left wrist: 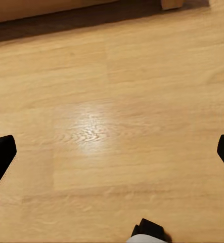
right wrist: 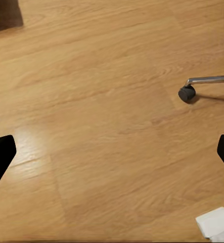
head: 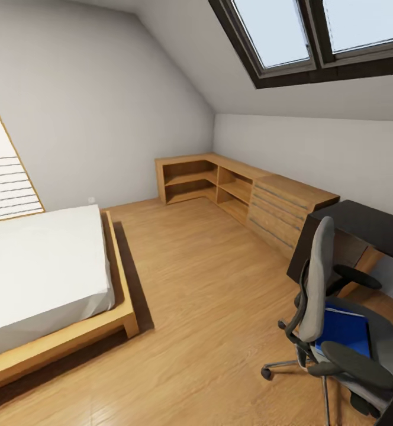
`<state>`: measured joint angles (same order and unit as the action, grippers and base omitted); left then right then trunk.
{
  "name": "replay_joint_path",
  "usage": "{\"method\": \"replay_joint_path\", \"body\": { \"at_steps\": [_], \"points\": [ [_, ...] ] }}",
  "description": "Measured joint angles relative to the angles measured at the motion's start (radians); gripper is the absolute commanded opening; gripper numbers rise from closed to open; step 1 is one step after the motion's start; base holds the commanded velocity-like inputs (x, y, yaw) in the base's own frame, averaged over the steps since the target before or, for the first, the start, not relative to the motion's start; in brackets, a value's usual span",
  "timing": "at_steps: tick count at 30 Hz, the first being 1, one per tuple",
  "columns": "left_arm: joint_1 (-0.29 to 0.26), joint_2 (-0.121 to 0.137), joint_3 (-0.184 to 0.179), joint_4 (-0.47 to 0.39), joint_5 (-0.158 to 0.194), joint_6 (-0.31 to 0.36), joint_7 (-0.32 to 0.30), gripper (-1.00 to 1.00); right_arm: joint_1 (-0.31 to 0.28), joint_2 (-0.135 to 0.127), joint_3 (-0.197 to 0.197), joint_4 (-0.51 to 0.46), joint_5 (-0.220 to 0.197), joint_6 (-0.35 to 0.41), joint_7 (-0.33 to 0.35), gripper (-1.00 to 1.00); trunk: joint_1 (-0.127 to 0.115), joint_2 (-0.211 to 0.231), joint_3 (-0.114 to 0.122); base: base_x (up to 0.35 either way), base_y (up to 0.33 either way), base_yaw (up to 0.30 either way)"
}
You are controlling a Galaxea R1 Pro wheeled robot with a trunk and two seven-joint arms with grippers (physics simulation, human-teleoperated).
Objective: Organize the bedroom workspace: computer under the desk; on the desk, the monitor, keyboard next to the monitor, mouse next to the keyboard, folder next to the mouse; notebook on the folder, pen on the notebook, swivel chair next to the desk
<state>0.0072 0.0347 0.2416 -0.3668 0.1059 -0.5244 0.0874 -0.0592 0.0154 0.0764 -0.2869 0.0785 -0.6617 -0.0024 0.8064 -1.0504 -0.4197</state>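
Room: sloped-ceiling bedroom with a light wooden plank floor (head: 208,307), which I see from the head camera and both wrists.
Left claw (left wrist: 112,152): spread wide, its two dark fingertips at either edge of the wrist picture, nothing between them, hanging over bare planks.
Right claw (right wrist: 112,152): likewise spread and empty, above the floor, near one chrome leg and caster of the chair.
Chair: grey padded swivel chair with dark armrests (head: 332,331), standing just beside the desk.
Folder: flat bright-blue rectangular folder (head: 345,332) lying on the chair seat, not yet moved.
Desk: glossy black desk (head: 368,225), only a corner of its top visible to me.
Elsewhere: light wooden drawer chest with shelves (head: 250,192) along the wall; white-sheeted bed on a wooden frame (head: 42,278).
Progress: I judge this the very start; the folder remains to fetch, and I cannot tell the state of the other items.
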Motion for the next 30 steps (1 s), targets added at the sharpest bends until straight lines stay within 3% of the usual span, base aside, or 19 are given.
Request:
{"method": "replay_joint_path", "body": {
  "at_steps": [30],
  "points": [
    [0.000, -0.003, 0.000, 0.017, -0.001, 0.000, -0.006, 1.00, 0.000, 0.002, 0.000, 0.012, 0.000, -0.001, 0.002, 1.00, 0.000, 0.000, 0.000, 0.000, 0.320, -0.263]
  ]
}}
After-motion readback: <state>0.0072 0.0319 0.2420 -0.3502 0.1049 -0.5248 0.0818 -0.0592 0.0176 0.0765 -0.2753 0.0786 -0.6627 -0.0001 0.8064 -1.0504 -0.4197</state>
